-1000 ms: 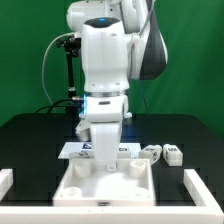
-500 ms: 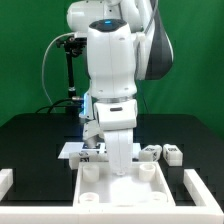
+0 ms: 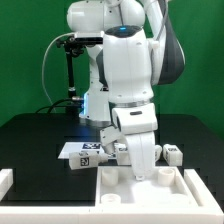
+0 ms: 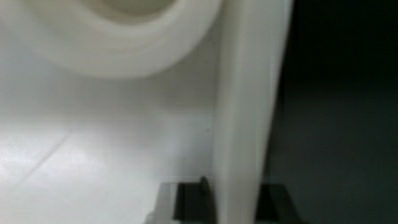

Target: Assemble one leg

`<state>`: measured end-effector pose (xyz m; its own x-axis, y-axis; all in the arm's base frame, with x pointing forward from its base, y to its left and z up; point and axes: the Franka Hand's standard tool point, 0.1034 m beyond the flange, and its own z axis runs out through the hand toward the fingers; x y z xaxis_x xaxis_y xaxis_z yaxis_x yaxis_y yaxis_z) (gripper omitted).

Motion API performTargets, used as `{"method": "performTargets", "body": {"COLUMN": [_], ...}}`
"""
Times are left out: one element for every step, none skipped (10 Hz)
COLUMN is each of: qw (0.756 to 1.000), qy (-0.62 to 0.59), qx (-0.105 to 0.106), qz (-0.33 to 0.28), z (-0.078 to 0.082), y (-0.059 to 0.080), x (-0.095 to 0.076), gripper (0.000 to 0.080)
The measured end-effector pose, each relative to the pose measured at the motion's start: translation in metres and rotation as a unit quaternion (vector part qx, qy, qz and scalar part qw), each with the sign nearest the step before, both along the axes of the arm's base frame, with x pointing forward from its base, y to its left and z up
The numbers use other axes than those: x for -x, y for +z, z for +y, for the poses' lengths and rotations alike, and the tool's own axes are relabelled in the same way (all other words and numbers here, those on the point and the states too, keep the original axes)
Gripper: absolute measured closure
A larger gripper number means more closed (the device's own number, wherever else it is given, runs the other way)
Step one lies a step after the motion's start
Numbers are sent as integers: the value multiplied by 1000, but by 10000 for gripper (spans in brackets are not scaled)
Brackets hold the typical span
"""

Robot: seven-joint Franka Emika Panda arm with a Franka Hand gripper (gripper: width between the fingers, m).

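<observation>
My gripper is shut on the far wall of the large white square panel, which lies low at the front of the exterior view. In the wrist view the two dark fingers straddle the panel's upright wall, with my gripper closed on it. A round raised corner socket of the panel shows beside the wall. One small white leg with a tag lies on the black table just to the exterior view's right of my gripper. Other legs are visible at the exterior view's left of my gripper.
The marker board lies flat behind the panel, at the exterior view's left of my gripper. A white bar stands at the table's left edge. A black stand rises at the back in front of the green backdrop.
The arm has swung toward the exterior view's right, and the panel has slid that way with it. The second leg near the gripper is now covered by the arm.
</observation>
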<state>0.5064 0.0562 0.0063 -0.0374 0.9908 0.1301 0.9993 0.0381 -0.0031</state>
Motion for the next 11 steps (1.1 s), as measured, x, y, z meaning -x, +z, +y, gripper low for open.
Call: {"method": "performTargets", "body": {"qw": [1000,1000,1000,1000,1000,1000,1000,1000,999,998,995], "qy": [-6,-10,-12,-12,-14,-15,-15,-24,-48,-64,-99], "qx": [-3,-1,-2,-2,-2,-2,-2,-1,2,5,6], "qz": [1,2,3,3,4,4,4,4,-3,-7,-6], "z": [8,8,7,7,6,6,6,5,2,1,2], "y": [0,0,0,-1,-1,-1,-2,0,13,23,29], "x": [0,0,0,0,0,0,1,-1,-4,-3,-2], "gripper": [745,745,745,741,562,562,394,394,224,164,164]}}
